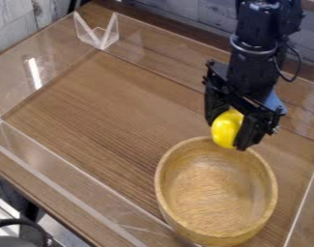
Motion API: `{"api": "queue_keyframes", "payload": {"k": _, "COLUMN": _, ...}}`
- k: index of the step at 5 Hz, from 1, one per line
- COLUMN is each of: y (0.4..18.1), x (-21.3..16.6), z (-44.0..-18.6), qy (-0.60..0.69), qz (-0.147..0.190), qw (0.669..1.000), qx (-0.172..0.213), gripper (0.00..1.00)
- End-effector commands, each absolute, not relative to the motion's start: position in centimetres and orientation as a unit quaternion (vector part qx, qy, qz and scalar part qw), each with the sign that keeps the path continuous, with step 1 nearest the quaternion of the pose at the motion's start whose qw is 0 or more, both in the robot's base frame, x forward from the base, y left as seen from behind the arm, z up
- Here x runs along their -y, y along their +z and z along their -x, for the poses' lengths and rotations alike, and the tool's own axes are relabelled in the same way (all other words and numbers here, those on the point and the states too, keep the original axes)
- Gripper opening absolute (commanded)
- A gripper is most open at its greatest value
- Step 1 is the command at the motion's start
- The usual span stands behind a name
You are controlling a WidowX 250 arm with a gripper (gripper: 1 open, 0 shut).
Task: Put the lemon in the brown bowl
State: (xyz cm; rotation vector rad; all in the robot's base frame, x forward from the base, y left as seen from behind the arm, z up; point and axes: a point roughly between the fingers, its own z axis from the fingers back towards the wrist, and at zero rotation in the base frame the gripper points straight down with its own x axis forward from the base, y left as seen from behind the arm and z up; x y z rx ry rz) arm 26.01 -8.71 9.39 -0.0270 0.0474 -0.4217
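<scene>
The brown bowl [216, 201] is set on the table [107, 111] at the near right. The lemon [226, 128] is held in the gripper [232, 130] just above the bowl's far rim.

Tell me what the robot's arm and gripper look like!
The arm is mostly black, a chunky column of rounded segments coming down from the top. A thin black cable loops out along its right side. At the bottom sits the gripper, also black, a boxy block with two short, flat fingers pointing down. No writing or markings show on it.
</scene>
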Motion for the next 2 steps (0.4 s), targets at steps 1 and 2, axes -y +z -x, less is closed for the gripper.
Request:
{"api": "queue_keyframes", "payload": {"k": 1, "y": 11.38, "x": 8.9, "z": -25.89, "qy": -0.216, "qz": 0.014, "qw": 0.976, "qx": 0.01, "gripper": 0.0}}
{"api": "queue_keyframes", "payload": {"k": 2, "y": 11.46, "x": 8.9, "z": -25.5, "qy": -0.218, "qz": 0.015, "qw": 0.976, "qx": 0.01, "gripper": 0.0}}
